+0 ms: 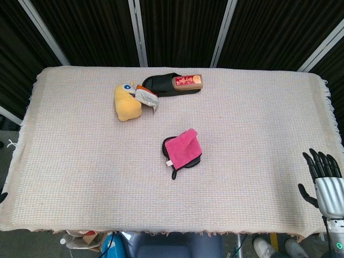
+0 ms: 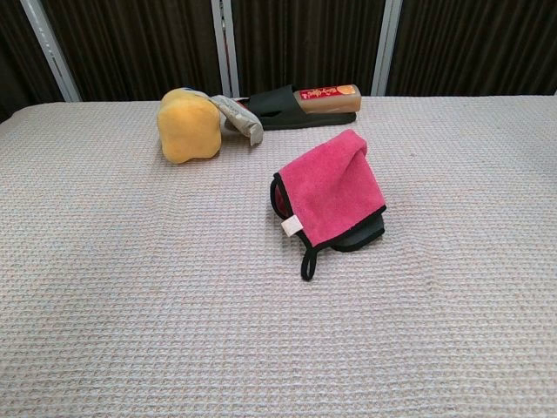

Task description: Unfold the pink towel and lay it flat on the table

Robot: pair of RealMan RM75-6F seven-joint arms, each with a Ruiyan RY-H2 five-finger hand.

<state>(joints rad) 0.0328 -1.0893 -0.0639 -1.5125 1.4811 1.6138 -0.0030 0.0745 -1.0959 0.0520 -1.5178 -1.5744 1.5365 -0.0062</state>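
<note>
The pink towel lies folded near the middle of the table, with black trim, a black loop and a small white tag. In the chest view the towel is folded over on itself, its loop pointing toward me. My right hand hovers off the table's right front corner with its fingers spread and nothing in it, far from the towel. At the left edge of the head view only a dark tip of my left hand shows. Neither hand appears in the chest view.
A yellow plush toy with a grey-and-orange packet beside it sits at the back left of the towel. Behind it lies a black slipper with a red-labelled bottle on it. A woven beige cloth covers the table.
</note>
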